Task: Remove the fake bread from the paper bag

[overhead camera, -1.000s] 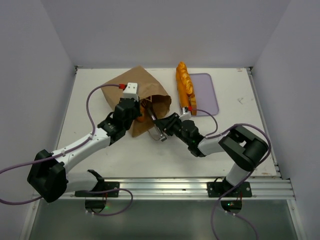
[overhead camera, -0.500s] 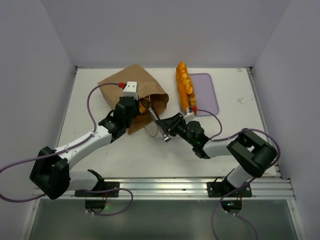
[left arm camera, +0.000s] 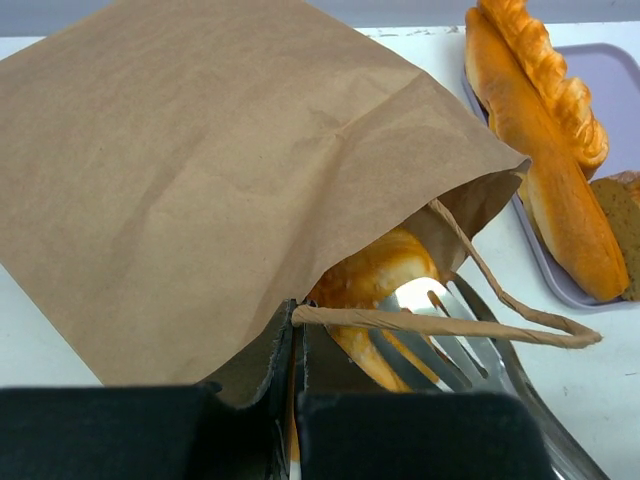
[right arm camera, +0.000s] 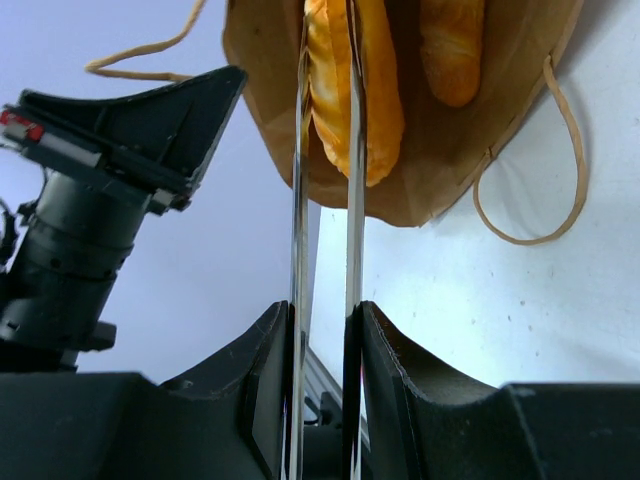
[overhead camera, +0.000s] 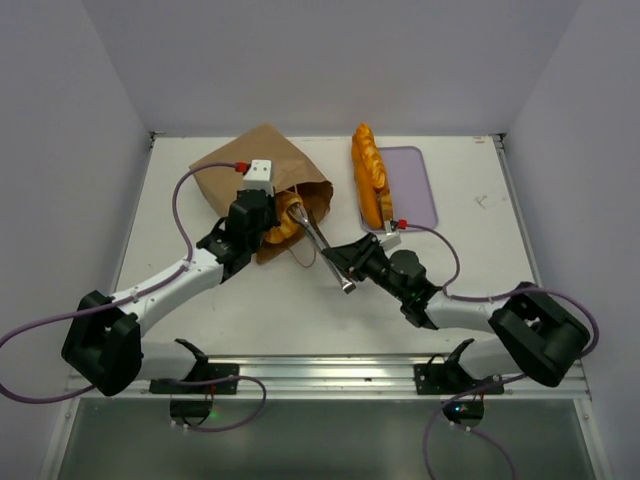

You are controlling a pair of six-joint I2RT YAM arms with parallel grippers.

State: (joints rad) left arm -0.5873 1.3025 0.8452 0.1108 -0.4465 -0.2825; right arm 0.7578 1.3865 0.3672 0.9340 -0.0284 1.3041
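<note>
White table (overhead camera: 260, 320): left claw (left arm camera: 298, 345) pinches the paper bag (left arm camera: 200, 180) by its handle (left arm camera: 450, 325), right claw (right arm camera: 325, 320) clamps tongs (right arm camera: 299, 200) squeezing fake bread (right arm camera: 378, 90)

I count: one paper bag (overhead camera: 245, 165), one tongs (overhead camera: 315, 235), one lavender tray (overhead camera: 418, 195); two bread pieces (right arm camera: 378, 100) in bag mouth, three pieces (overhead camera: 370, 180) on far-right tray.

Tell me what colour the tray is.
The tray is lavender, seen best in the top external view.
</note>
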